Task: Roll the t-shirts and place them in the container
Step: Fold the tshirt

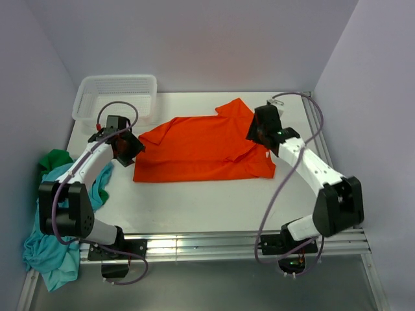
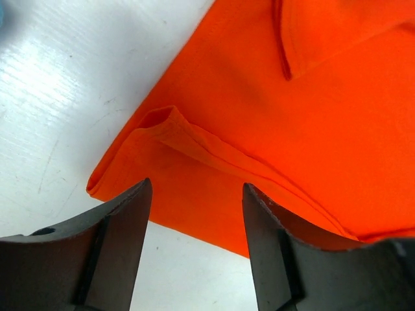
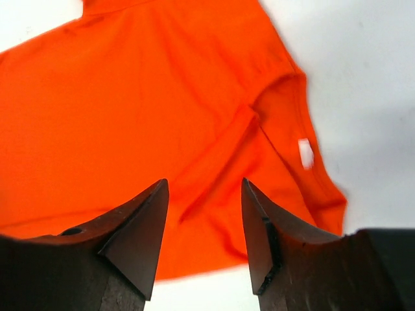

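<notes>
Pale lilac walls [image 1: 194,45] close in a white counter [image 1: 194,204], with a white mesh basket [image 1: 85,97] at its far-left corner.

The orange t-shirt [image 1: 194,152] lies spread flat across the middle of the counter, its length running left to right. The teal-blue t-shirt [image 1: 45,256] is crumpled at the left edge and hangs over the near-left corner. The dark green t-shirt [image 1: 55,159] is bunched just beyond it, against the left wall.

The left hand [image 1: 131,148] is at the left end of the orange shirt, over a folded corner [image 2: 155,123] where the fabric lies doubled. Its jaws are spread wide and hold nothing. The right hand [image 1: 257,129] is at the right end, near the collar and sleeve. Its jaws are likewise parted and empty, with fabric showing between the fingers in the wrist view.

Handling, as a judgement: the shirt looks light, limp and thin. It is neither fragile nor stiff, so it should sag from any single pinch. Its layers may also slide over one another and over the smooth counter. The firmest holds are probably the doubled hem at the left corner and the seamed edge beside the collar. A pinch that catches only the top layer risks peeling it off the layer beneath. A tidy roll would likely need both ends of one edge taken together.

Markings: a small white tag [image 3: 305,153] shows near the collar in the right wrist view. No writing on it can be read, and no brand or print is visible on any shirt.
</notes>
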### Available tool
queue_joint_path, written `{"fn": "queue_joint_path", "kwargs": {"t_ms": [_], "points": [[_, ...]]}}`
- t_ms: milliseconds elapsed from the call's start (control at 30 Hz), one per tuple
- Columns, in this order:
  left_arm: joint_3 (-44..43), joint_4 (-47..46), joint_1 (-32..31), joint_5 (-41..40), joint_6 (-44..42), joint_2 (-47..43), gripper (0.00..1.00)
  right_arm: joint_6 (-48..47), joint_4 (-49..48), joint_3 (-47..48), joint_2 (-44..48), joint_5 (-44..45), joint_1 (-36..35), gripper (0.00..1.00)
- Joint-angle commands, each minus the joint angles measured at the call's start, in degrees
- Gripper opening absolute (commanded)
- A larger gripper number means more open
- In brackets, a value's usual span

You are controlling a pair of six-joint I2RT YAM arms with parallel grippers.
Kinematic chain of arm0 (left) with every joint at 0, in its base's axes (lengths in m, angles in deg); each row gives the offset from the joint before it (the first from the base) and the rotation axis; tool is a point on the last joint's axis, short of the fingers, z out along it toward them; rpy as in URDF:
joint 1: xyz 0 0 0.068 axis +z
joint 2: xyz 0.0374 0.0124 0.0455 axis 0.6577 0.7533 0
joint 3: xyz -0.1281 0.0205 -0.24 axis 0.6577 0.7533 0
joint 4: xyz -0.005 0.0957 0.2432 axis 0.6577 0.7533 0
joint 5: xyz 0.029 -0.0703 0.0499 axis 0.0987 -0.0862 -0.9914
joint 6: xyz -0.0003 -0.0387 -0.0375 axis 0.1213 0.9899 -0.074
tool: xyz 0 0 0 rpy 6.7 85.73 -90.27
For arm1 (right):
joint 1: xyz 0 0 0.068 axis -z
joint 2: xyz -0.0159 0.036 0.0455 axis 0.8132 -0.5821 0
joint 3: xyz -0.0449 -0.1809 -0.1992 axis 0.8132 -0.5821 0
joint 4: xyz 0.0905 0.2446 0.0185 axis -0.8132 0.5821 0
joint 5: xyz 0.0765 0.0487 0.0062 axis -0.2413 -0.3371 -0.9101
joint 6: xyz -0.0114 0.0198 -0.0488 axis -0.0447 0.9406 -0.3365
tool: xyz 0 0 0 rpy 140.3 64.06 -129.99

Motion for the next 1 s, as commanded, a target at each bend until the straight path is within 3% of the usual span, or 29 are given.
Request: {"fn": "queue_joint_path", "kwargs": {"t_ms": [0,200,333,467,733,800,833,867,967], "points": [[-0.24,-2.44,0.22,2.86,-3.84,-5.18,0.64,3.12,-0.72,-7.24,8.77,-1.27,0.57,0.56],[10.02,-4.9,0.22,6.91,-5.25,-16.25,0.7,8.84,1.04,-20.52,18.53,-1.18,1.45,0.58],[15.75,-6.3,0.13,8.05,-5.08,-20.65,0.89,10.94,0.69,-27.37,22.93,-0.75,2.06,0.58],[20.24,-9.72,-0.13,9.97,-4.2,-20.84,0.99,12.27,-2.55,-31.69,24.52,-3.36,4.35,0.58],[26.83,-15.54,-0.22,9.9,-0.16,-21.89,0.99,18.68,-6.25,-38.02,26.98,-6.54,5.85,0.57],[27.27,-16.24,-0.22,9.46,0.55,-20.76,0.9,19.3,-6.87,-38.38,26.46,-6.46,5.76,0.57],[27.28,-16.68,-0.22,9.46,0.55,-20.23,0.74,19.73,-7.04,-38.64,26.19,-6.28,5.85,0.57],[27.28,-17.12,-0.22,9.46,0.64,-19.52,0.68,20.0,-7.31,-38.73,25.84,-5.93,5.85,0.57],[27.28,-18.44,-0.22,8.5,1.51,-16.8,0.66,21.32,-8.71,-39.52,24.87,-5.4,5.85,0.57]]}}
